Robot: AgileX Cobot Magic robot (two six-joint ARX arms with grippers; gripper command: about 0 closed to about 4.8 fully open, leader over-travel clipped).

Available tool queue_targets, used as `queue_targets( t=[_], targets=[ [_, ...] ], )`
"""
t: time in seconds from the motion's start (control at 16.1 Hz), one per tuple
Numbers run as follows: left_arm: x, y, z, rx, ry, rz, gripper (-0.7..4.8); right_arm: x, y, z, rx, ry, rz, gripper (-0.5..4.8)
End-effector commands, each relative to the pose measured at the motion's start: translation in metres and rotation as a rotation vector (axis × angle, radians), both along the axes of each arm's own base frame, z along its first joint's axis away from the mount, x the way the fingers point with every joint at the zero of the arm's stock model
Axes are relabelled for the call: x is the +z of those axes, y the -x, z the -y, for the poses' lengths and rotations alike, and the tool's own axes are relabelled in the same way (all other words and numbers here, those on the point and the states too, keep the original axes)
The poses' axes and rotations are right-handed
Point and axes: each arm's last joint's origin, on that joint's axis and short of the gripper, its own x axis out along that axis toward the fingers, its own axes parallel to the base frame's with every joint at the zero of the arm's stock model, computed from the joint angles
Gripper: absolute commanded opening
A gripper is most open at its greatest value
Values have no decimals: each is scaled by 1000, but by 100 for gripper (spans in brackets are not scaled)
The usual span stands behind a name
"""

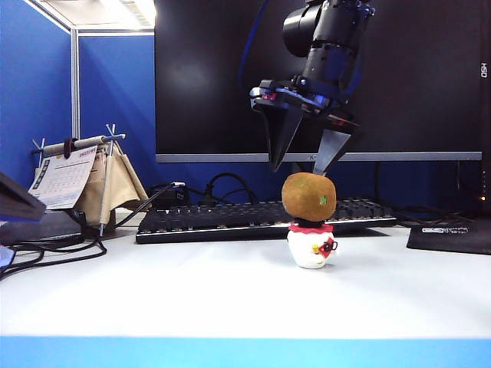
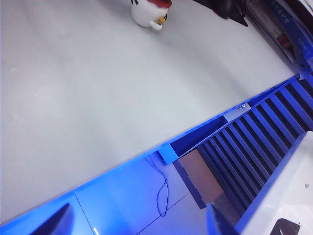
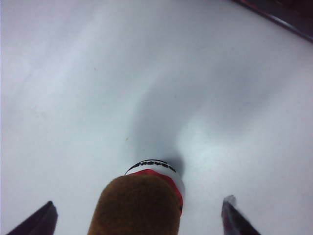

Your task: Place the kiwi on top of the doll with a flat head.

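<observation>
The kiwi (image 1: 308, 196) is being balanced on the doll with a flat head (image 1: 311, 244), right of centre; the open right gripper (image 1: 303, 170), just above, could topple it if brushed. The left gripper (image 2: 139, 223) is being held open over the near table edge.

The monitor (image 1: 322, 77) bears small white lettering on its right bezel, turned sideways, too small to read surely. The hanging calendar (image 1: 63, 178) shows rows of print, illegible. The doll with a flat head (image 3: 155, 169) carries a black band of lettering around its top, blurred beyond reading.
</observation>
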Motion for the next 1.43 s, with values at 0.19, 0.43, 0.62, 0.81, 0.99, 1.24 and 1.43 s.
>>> queue_targets(
  t=[0.19,0.43,0.62,0.81,0.99,1.24,1.43],
  targets=[
    [-1,1,0,-8,-9,-12,322,66,26,18,-72,-20,209,354],
    [4,-1,1,-5,19,32,111,128,78,42,-140,-183,445,304],
    [10,-3,2,17,52,95,33,121,125,66,-179,-222,518,290],
    [14,-6,1,96,35,158,11,74,177,92,-276,-293,628,242],
    [16,-8,0,116,-13,237,-5,24,215,112,-343,-357,719,210],
    [16,-8,0,110,-36,263,-5,-51,265,136,-352,-413,793,110],
    [14,-8,0,109,-43,252,-5,-86,284,146,-395,-442,860,-7]
  ],
)
